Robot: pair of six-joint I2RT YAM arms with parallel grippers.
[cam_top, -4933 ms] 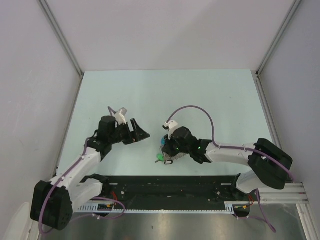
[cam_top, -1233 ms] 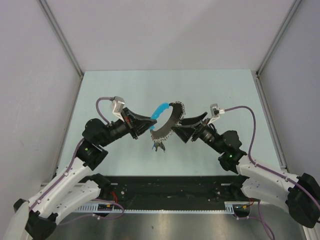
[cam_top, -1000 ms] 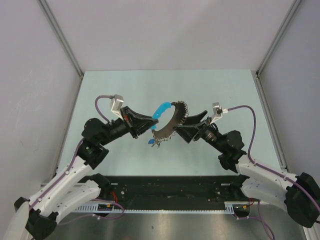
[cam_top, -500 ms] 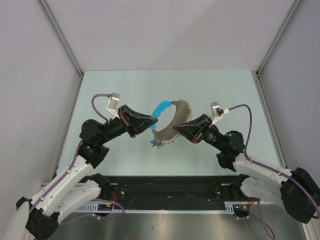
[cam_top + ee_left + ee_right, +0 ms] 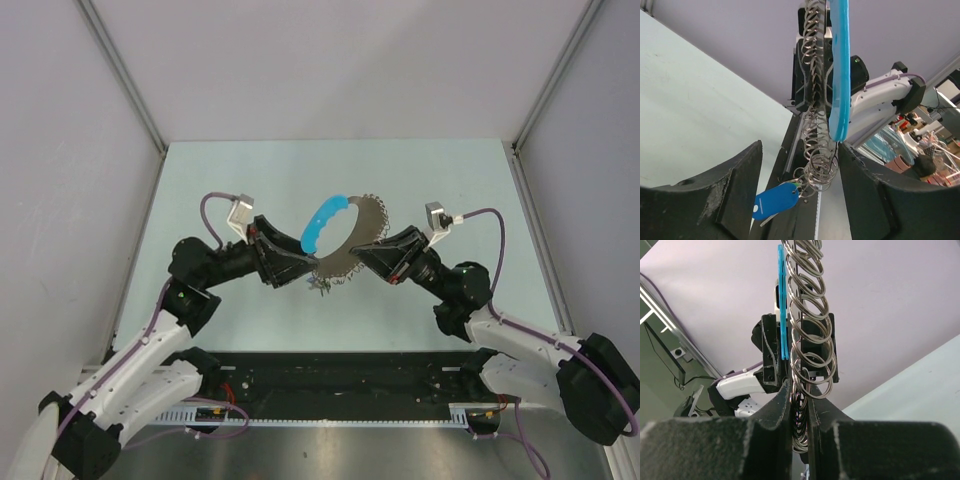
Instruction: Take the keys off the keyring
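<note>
A curved metal plate with silvery rings along its edge and a long light-blue handle hangs in the air between my arms. At its lower end a small keyring carries the keys and a bright blue tag; they dangle in the top view. My left gripper is open, its fingers on either side of the plate's lower end without touching it. My right gripper is shut on the ringed plate. Both grippers show from above, the left gripper and the right gripper.
The pale green table lies below, walled by grey panels on three sides. A black rail with the arm bases runs along the near edge.
The bunch went from the table up into the air between both arms. In the last half second the blue handle swung upward and my left gripper dropped toward the plate's lower end.
</note>
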